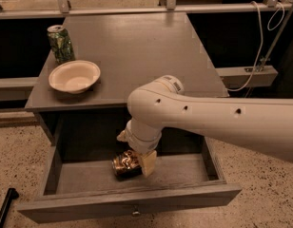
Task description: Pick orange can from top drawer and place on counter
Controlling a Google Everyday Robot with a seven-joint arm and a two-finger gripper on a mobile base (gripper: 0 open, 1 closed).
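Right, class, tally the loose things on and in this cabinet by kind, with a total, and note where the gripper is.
Cans: 2 (orange can in the drawer, green can on the counter)
Bowls: 1 (bowl on the counter)
Total: 3
The gripper is down in the drawer, beside the orange can.

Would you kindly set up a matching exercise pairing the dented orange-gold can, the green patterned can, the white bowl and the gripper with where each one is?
Things:
1. dented orange-gold metal can
2. green patterned can
3. round white bowl
4. gripper

Places:
A. standing at the back left of the grey wooden counter
B. lying in the open grey top drawer
C. near the counter's front left edge
D. down inside the drawer, right beside the orange can

Pairs: 1-B, 2-A, 3-C, 4-D.
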